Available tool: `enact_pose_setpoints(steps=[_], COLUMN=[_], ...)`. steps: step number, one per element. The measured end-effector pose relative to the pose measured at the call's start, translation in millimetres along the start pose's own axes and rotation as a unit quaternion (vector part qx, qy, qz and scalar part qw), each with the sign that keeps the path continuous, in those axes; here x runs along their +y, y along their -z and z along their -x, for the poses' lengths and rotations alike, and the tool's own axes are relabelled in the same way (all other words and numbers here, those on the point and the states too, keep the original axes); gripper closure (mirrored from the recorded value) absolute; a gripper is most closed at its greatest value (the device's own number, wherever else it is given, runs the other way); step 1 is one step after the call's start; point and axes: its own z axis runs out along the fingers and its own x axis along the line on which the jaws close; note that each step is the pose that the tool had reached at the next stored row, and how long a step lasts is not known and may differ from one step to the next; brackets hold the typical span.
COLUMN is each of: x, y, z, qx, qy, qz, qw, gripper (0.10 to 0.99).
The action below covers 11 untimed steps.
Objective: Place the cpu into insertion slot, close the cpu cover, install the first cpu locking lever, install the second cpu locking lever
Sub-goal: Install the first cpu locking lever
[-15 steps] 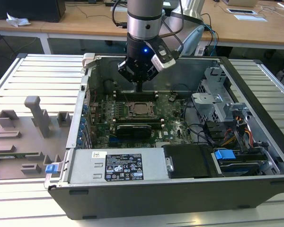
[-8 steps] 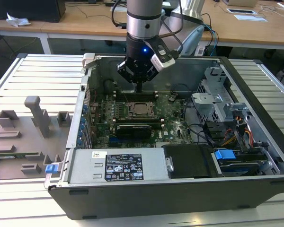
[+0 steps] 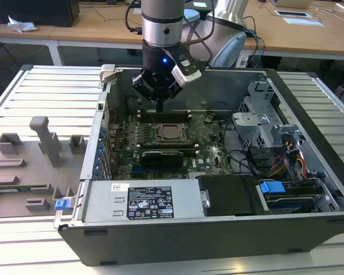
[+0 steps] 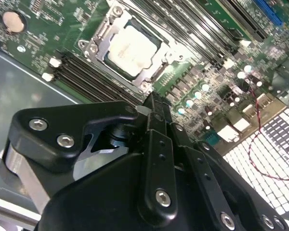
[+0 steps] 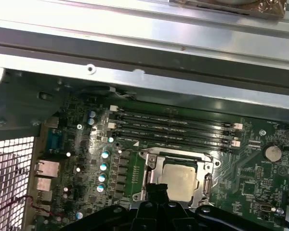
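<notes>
1. First, at the front of the computer case [image 3: 218, 240], the power supply [image 3: 149, 200] lay flat and well apart from the work. Nothing there counted against you.
2. Beyond it, the long black card [image 3: 160, 156] sat just beside the insertion slot [image 3: 159, 135] on the green motherboard [image 3: 209, 152].
3. The cpu [image 4: 132, 50] was found seated in that slot with its pale top level. The cpu cover [image 4: 100, 34] appeared to lie down around it as a metal frame.
4. A thin metal rod [image 5: 183, 153] ran along the socket edge that faces the memory slots [image 5: 173, 127]. It could not be told whether the rod was latched.
5. Your gripper [image 3: 160, 107] hung above the board near a corner of the socket, touching nothing. Its fingers were pressed together with nothing between them. In both wrist views the tip [image 4: 154, 102] [image 5: 156, 188] sat close beside the socket frame.
6. In my judgement, the main hazards were these:
   - A descent slightly off line would put the closed tip on the cpu top or the cover instead of the rod, and could load the pins beneath.
   - A sideways push that slipped off the thin rod could rake the memory slots or the small parts on the board.
   - If the cover was not fully flat, forcing a lever over it could bend the frame.
7. Farthest back, the case's rear wall [image 3: 218, 91] stood near the arm, so a wide swing of the wrist could strike it.
</notes>
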Motion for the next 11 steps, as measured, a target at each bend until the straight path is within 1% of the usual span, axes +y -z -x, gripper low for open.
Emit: enact_pose_setpoints(steps=[2,5,9,11], x=[0.5,1.6,3.7,5.6], y=[0.0,-0.2,-0.2,-0.3], z=[-3.3,-11.3,-15.8,-16.1], qx=[-0.0001,-0.0003,-0.0002,-0.0002], qy=[0.000,0.000,0.000,0.000], qz=[0.0000,0.0000,-0.0001,-0.0001], qw=[1.0000,1.0000,1.0000,1.0000], gripper=[0.980,0.980,0.980,0.980])
